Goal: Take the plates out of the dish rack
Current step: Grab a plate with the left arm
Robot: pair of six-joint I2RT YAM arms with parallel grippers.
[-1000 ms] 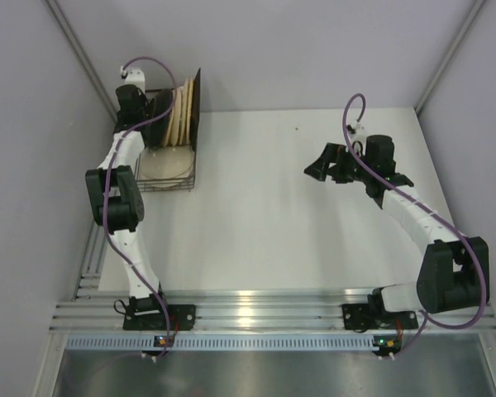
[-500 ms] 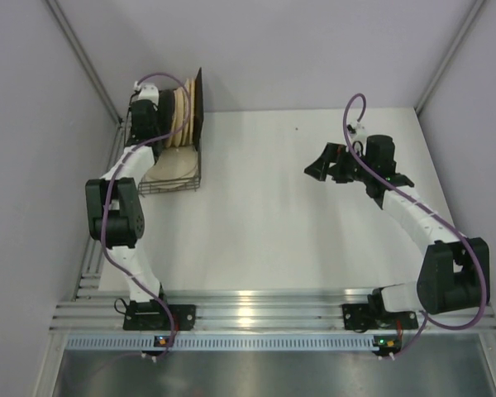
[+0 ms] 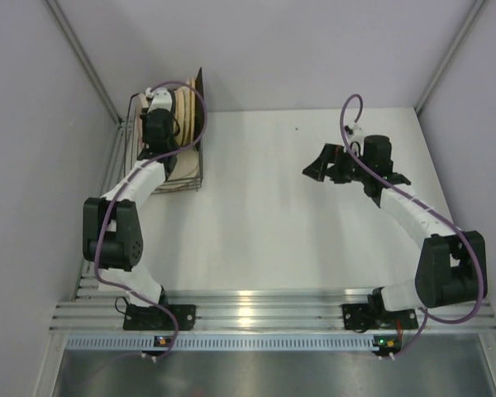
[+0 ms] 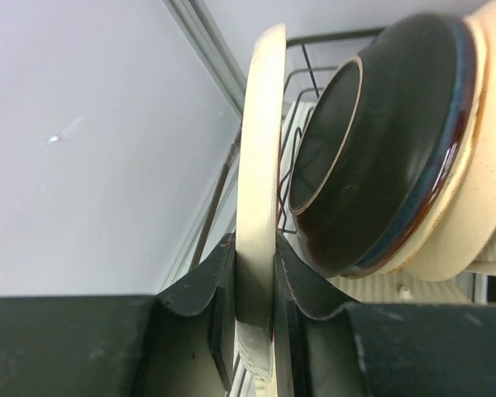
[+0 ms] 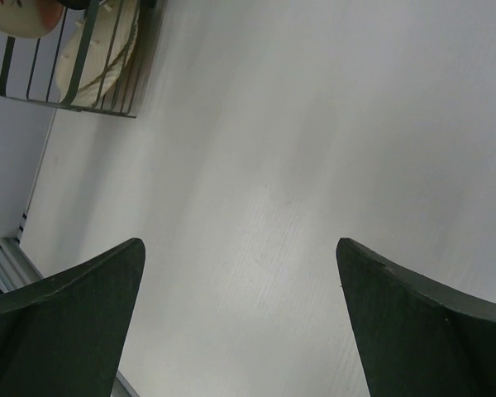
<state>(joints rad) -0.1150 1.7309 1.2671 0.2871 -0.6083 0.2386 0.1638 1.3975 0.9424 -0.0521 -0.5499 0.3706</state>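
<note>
The dish rack (image 3: 190, 175), a dark wire basket, stands at the table's far left corner. Several plates stand on edge in it: tan and cream ones (image 3: 183, 112) and a dark one (image 3: 197, 98) at the right end. A pale plate (image 3: 178, 172) lies flat in the rack's near half. My left gripper (image 3: 155, 124) is over the rack, shut on the rim of an upright cream plate (image 4: 259, 149). Right beside it is a dark brown plate with a teal band (image 4: 380, 157). My right gripper (image 3: 318, 165) hovers open over bare table at the right, nothing between its fingers (image 5: 83, 298).
Grey walls close in the left, back and right sides, and the rack sits tight against the left wall. The right wrist view shows the rack's wires (image 5: 70, 78) far off at its upper left. An aluminium rail (image 3: 256, 310) carries both arm bases along the near edge.
My left wrist has swung rightward and nearer, from the rack's far left corner to over the rack, keeping the same narrow jaw gap. The right arm has barely moved.
</note>
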